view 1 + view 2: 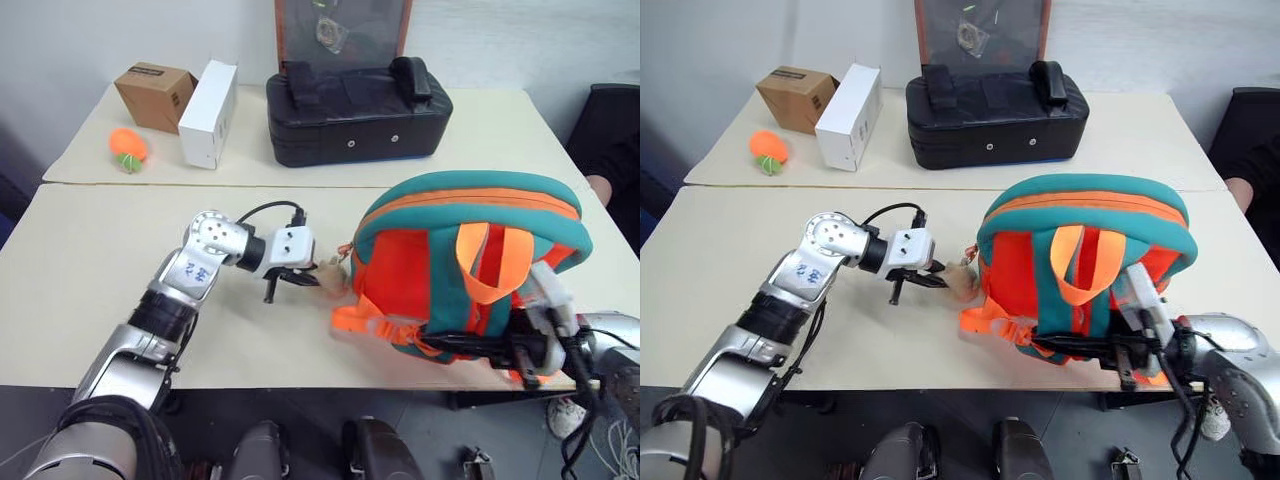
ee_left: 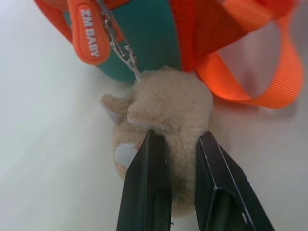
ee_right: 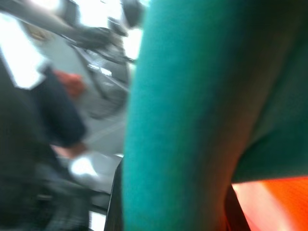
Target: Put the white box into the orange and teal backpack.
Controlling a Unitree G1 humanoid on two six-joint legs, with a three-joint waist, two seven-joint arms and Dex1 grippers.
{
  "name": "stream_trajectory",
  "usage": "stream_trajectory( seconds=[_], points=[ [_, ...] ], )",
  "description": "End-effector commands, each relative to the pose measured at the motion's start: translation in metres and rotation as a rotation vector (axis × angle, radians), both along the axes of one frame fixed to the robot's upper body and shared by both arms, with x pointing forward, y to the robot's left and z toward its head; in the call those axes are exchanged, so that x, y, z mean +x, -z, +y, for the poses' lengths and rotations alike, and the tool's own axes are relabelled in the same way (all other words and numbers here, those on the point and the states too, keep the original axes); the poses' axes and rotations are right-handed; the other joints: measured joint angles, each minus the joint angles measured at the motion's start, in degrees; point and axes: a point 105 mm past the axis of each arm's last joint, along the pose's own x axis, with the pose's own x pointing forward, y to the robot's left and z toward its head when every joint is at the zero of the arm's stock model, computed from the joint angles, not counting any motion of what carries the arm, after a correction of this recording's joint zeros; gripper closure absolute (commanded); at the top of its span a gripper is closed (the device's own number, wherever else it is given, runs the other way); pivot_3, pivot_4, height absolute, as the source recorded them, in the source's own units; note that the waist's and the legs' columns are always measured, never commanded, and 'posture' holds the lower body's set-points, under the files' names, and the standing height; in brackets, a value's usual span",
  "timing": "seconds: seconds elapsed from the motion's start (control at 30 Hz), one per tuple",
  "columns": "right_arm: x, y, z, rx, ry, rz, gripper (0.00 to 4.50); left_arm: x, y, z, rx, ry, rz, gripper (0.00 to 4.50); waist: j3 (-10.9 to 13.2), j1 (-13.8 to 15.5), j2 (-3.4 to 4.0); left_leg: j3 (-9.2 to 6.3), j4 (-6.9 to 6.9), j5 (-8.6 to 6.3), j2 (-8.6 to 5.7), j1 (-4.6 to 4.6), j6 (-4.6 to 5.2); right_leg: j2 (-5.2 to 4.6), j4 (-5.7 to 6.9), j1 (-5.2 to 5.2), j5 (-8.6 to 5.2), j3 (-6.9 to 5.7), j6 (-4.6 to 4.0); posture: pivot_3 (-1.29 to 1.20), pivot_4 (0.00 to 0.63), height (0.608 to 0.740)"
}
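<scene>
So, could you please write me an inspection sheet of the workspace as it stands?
Surface: two cream tables pushed together.
Job's things: orange and teal backpack lies on the near table, straps up; white carton on the far table.
Clutter: brown carton, orange toy and black padded bag on the far table.
Grippers: left gripper shut on the backpack's plush toy; right gripper shut on the backpack's near edge.
Cables: black cable loops over the left wrist.
Surroundings: framed board against the wall behind the bag.
</scene>
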Motion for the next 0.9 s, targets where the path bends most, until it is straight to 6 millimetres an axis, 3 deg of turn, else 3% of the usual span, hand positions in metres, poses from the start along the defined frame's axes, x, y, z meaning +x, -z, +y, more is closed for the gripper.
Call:
stream_trajectory(
  seconds=[0.03, 0.07, 0.13, 0.27, 0.5, 0.63, 0.73, 0.83, 0.9],
  points=[
    [0.018, 0.000, -0.012, -0.010, 0.133, -0.011, 4.17, -0.016, 0.008, 0.011, -0.030, -0.031, 0.149, 4.22, 0.00, -0.28, 0.00, 0.00, 0.00, 0.01, 0.00, 0.00, -0.01, 0.00, 0.02, 0.00, 0.00, 0.00, 0.00, 0.00, 0.150, 0.740],
    [0.017, -0.001, -0.014, -0.006, 0.141, 0.002, 3.79, -0.017, 0.005, 0.014, -0.053, -0.049, 0.167, 3.69, 0.00, -0.27, 0.00, 0.00, 0.00, 0.02, 0.00, 0.00, -0.02, 0.00, 0.03, -0.01, 0.00, 0.00, 0.00, 0.00, 0.150, 0.740],
    [0.015, -0.001, -0.020, -0.017, 0.156, 0.012, 3.34, -0.021, -0.002, 0.020, -0.092, -0.076, 0.198, 3.36, 0.00, -0.25, 0.00, -0.02, -0.01, 0.04, 0.02, -0.01, -0.06, 0.02, 0.03, -0.02, 0.00, -0.01, -0.01, 0.00, 0.150, 0.740],
    [0.011, -0.003, -0.040, -0.039, 0.212, 0.021, 2.00, -0.029, -0.010, 0.035, -0.127, -0.119, 0.216, 2.12, 0.00, -0.25, 0.00, -0.01, -0.05, 0.04, 0.01, -0.01, -0.07, 0.02, 0.01, -0.02, -0.01, -0.01, -0.01, 0.00, 0.150, 0.740],
    [-0.010, -0.019, -0.101, -0.059, 0.315, 0.107, 0.00, -0.054, -0.041, 0.074, -0.216, -0.188, 0.279, 0.18, 0.01, -0.19, 0.00, -0.01, -0.11, 0.03, 0.00, -0.02, -0.06, 0.00, -0.06, -0.01, -0.01, 0.00, -0.01, 0.00, 0.150, 0.740],
    [-0.020, -0.034, -0.146, -0.103, 0.398, 0.142, 0.00, -0.073, -0.072, 0.104, -0.248, -0.234, 0.306, 0.03, 0.02, -0.26, 0.00, 0.00, -0.18, 0.03, -0.01, 0.02, -0.04, -0.02, -0.13, 0.02, -0.01, 0.01, -0.01, 0.00, 0.150, 0.740],
    [-0.015, -0.056, -0.171, -0.078, 0.479, 0.091, 0.00, -0.086, -0.098, 0.120, -0.269, -0.267, 0.291, 0.03, 0.03, -0.45, -0.02, 0.03, -0.31, 0.04, -0.02, 0.06, -0.05, -0.01, -0.19, 0.00, -0.02, 0.01, -0.03, 0.00, 0.150, 0.740],
    [-0.008, -0.070, -0.185, -0.030, 0.527, 0.051, 0.00, -0.091, -0.114, 0.126, -0.330, -0.312, 0.284, 0.03, 0.03, -0.42, 0.00, 0.07, -0.46, 0.06, -0.05, 0.17, -0.09, -0.04, -0.23, 0.01, -0.03, 0.04, -0.05, 0.00, 0.150, 0.740],
    [-0.003, -0.071, -0.185, 0.008, 0.538, 0.045, 0.00, -0.085, -0.112, 0.127, -0.363, -0.352, 0.240, 0.03, 0.03, -0.42, 0.00, 0.07, -0.54, 0.09, -0.06, 0.19, -0.15, -0.03, -0.23, 0.00, -0.04, 0.04, -0.07, 0.00, 0.150, 0.740]
  ],
)
